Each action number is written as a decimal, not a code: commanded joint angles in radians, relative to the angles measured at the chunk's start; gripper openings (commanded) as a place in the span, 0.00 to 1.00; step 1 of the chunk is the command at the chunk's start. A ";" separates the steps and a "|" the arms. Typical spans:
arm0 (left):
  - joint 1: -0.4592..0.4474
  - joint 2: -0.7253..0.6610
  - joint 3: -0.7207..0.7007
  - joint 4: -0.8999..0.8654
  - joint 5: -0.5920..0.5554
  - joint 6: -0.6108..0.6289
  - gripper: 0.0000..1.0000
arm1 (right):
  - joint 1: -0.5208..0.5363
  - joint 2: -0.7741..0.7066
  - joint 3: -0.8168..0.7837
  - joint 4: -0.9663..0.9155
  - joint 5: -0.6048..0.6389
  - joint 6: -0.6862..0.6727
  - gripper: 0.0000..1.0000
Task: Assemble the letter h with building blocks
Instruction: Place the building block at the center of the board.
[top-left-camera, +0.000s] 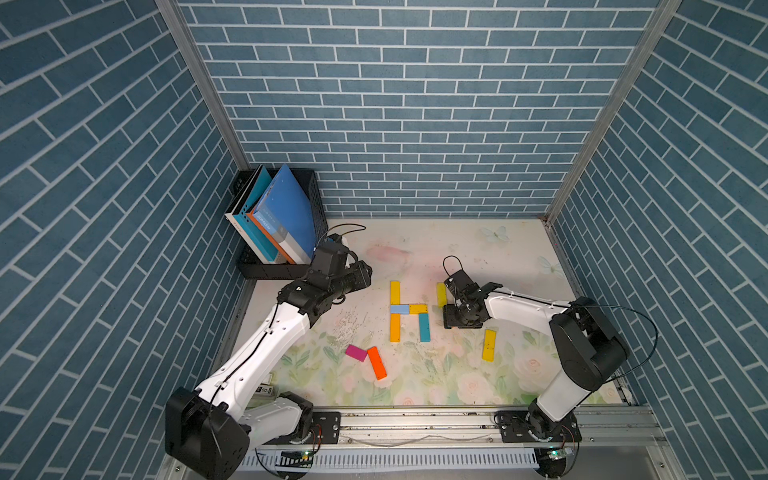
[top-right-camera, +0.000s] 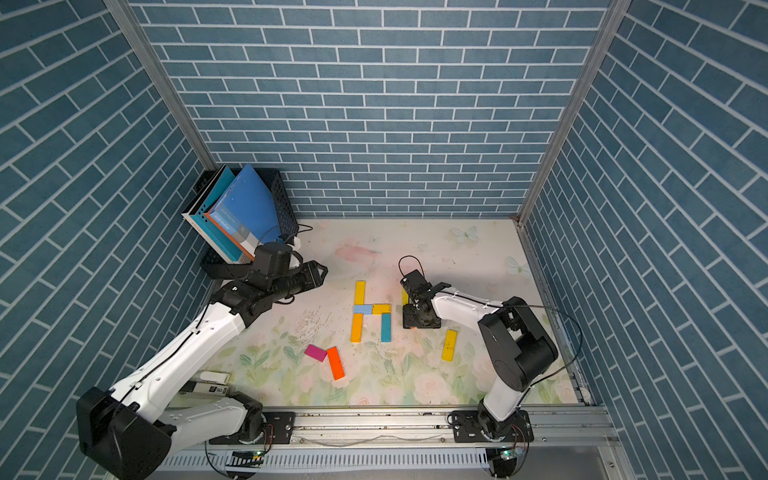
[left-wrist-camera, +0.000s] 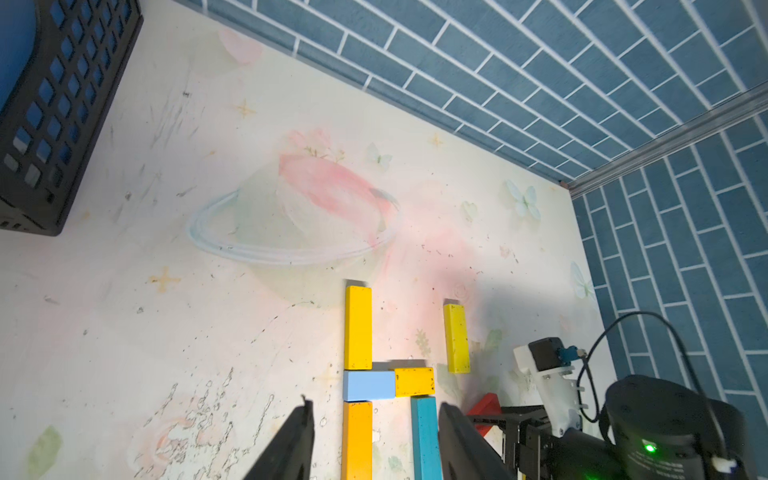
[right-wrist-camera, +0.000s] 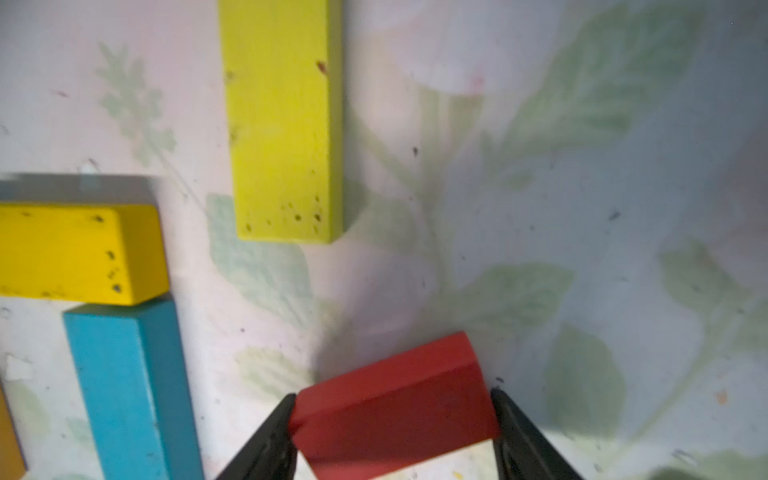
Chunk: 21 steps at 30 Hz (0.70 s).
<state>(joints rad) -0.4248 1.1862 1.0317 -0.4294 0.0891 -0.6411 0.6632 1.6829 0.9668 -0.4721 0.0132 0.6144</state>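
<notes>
We've got the red block (right-wrist-camera: 395, 415) lengthwise between the fingers of the right gripper (right-wrist-camera: 392, 395). The jaws are opening around both short ends and the block is tilted, just beside the teal block (top-left-camera: 424, 327). It looks like light, stiff painted wood, so we'd judge the flat long sides the place to hold, though smooth paint could slip.

In the h, the yellow block (top-left-camera: 395, 293), light blue block (top-left-camera: 400, 308) and amber block (top-left-camera: 395, 327) make the stem, and a short yellow block (top-left-camera: 418, 308) bridges to the teal.

The left gripper (left-wrist-camera: 376, 409) hovers near the book basket (top-left-camera: 266, 270), jaws partly apart and empty.

A magenta block (top-left-camera: 356, 353) and an orange block (top-left-camera: 377, 363) lie spare on the scuffed floral mat (top-left-camera: 457, 374), which is boxed in by blue brick-pattern walls (top-left-camera: 415, 124).
</notes>
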 joint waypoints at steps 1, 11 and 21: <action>0.009 -0.010 -0.001 -0.023 0.004 0.000 0.55 | 0.006 -0.002 0.024 -0.015 0.002 0.028 0.77; 0.010 0.006 -0.001 -0.002 0.046 0.000 0.56 | 0.004 0.037 0.066 -0.105 0.010 -0.246 0.82; 0.010 0.004 -0.002 -0.006 0.050 0.005 0.56 | 0.006 0.091 0.085 -0.087 0.028 -0.283 0.68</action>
<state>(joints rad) -0.4229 1.1858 1.0317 -0.4355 0.1337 -0.6403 0.6647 1.7527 1.0454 -0.5438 0.0231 0.3576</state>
